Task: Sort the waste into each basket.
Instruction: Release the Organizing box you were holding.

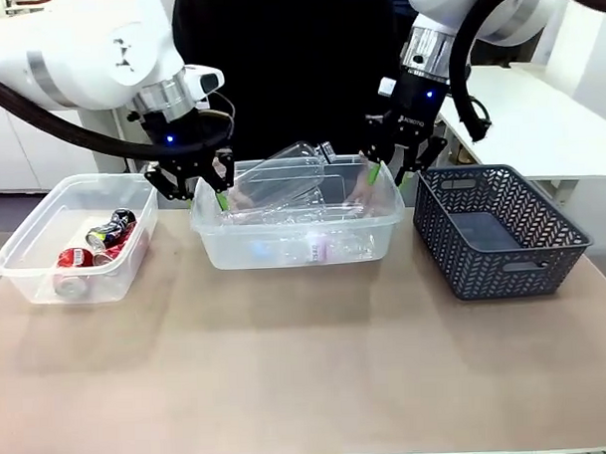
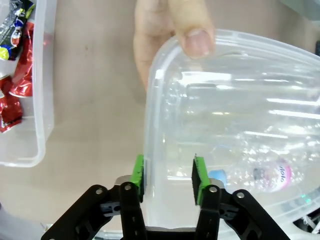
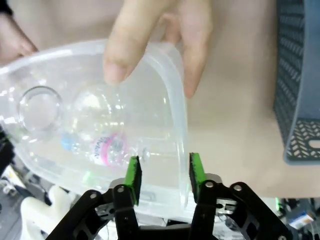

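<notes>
Three containers sit in a row across the middle of the front view. On the left, a see-through rectangular plastic tub with rounded corners (image 1: 37, 258) holds crushed red, black and silver metal drink cans (image 1: 99, 244), bunched toward its right end. In the centre, a second see-through rectangular plastic tub (image 1: 299, 249) holds clear plastic bottles (image 1: 287, 188); one with a blue cap and a pink-printed pale label (image 2: 270, 175) lies on the bottom, and a couple more seem to be leaning up over the far rim, though clear on clear is hard to read. On the right stands a dark grey lattice-walled plastic basket (image 1: 497, 235), nothing showing inside it.

The left gripper (image 1: 197, 183) is at the centre tub's left end and the right gripper (image 1: 396, 169) at its right end. In both wrist views the green pads are spread, one on each side of the tub wall, with a gap showing, not pinching it.

The person's hand (image 2: 172, 32), top of the left wrist view, has a thumb hooked over the tub rim. Another hand of the person (image 3: 155, 37), top of the right wrist view, has fingers over the rim at that end.
</notes>
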